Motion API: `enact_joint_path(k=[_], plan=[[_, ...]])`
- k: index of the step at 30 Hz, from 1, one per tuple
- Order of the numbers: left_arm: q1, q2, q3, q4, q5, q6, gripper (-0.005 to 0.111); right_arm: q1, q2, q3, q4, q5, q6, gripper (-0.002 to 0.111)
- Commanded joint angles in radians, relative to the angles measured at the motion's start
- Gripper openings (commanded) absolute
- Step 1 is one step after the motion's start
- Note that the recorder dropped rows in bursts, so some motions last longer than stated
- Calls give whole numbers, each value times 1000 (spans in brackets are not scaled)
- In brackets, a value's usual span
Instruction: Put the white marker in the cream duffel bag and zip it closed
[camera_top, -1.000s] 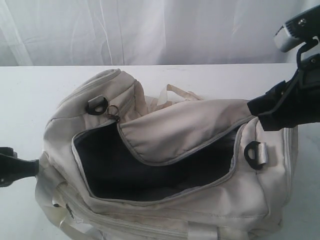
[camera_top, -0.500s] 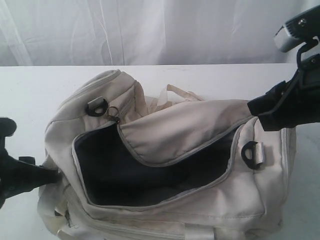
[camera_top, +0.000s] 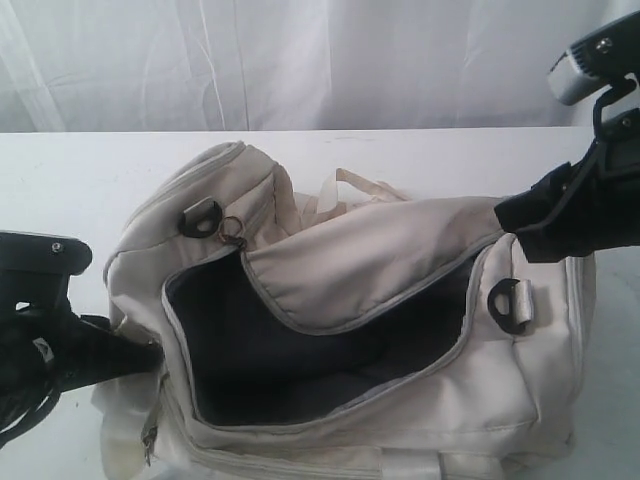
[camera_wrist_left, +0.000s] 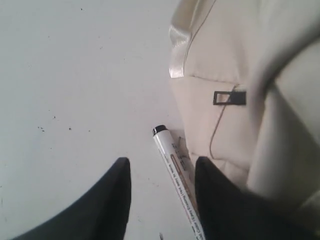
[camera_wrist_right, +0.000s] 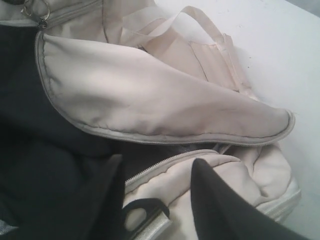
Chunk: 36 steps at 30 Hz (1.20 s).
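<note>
White curtain (camera_top: 300, 60) hangs behind a white table (camera_top: 60, 190). On the table lies the bag (camera_top: 450, 390), its top unzipped and showing a dark inside. The flap (camera_top: 370, 260) droops across the far half of the opening. A zip pull (camera_top: 232, 232) sits at the opening's far-left corner, and a black ring (camera_top: 510, 305) at the bag's right end.

The left gripper (camera_top: 135, 357) is low at the bag's near-left end, its fingers (camera_wrist_left: 107, 200) wide apart and holding nothing. The marker (camera_wrist_left: 177, 180) lies flat on the table just beside that end of the bag, outside it, between the two fingers and closer to the one on the bag's side.

The right gripper (camera_wrist_right: 157, 161) hovers at the bag's right end by the flap's tip, with its fingers (camera_wrist_right: 220, 210) spread over the zip edge and gripping nothing.
</note>
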Motion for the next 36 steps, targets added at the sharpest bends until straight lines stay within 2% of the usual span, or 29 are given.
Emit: enact_joint_path(k=[1,3,6,10,12,13,15,17,22,29,33,36], plan=[[1,46,-1,-20,-21,-7,50,-3,-8,6,9,5,3,40],[1,49,-1,-38,-61,-7,50,-3,-8,6,9,7,3,40],[1,4,-8,25,-232,-2,50,-3,-8,6,9,9,3,40],[1,-91,-51,242,-639,60,50,-3,-8,6,9,35,3,40],[1,-144,-88,272,-862,96,50,-3,-8,6,9,45,1,40],[1,-173,-105,272,-951,138,50,-3,-8,6,9,49,-6,40],[1,-237,-140,272,-1028,181,50,-3,-8,6,9,49,-14,40],[1,-291,-161,272,-975,177,50,-3,-8,6,9,47,-16,40],[1,-387,-175,272,-636,175,50,-3,-8,6,9,52,-16,40],[1,-381,-140,255,-207,216,50,-3,-8,6,18,75,-16,40],[1,-356,-61,5,62,324,50,-3,-8,6,20,68,-16,40],[1,-345,-9,-150,135,327,50,-3,-8,6,24,59,-16,40]])
